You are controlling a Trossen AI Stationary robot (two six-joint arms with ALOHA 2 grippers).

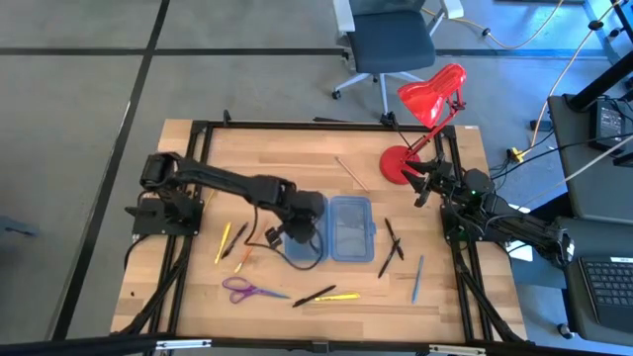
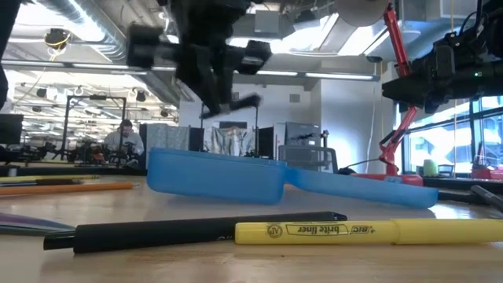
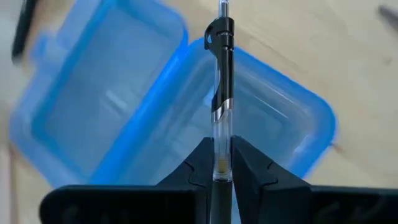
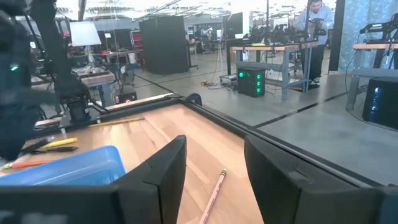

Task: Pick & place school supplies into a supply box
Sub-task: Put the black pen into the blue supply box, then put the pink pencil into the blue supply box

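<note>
Two arms over a light wood table (image 1: 297, 148) in an open workshop, grey floor around.
Left gripper (image 3: 221, 163) is clamped on a clear black-clip pen (image 3: 222, 74) above the open blue supply box (image 1: 336, 229) at table centre; right gripper (image 4: 214, 163), fingers apart, waits near the red lamp (image 1: 420, 119). Purple scissors (image 1: 247, 290), yellow highlighter (image 2: 369, 230), other pens scattered. Office chair (image 1: 391, 44) beyond.

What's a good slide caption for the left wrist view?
Left gripper holds a clear pen above the open blue supply box.
</note>
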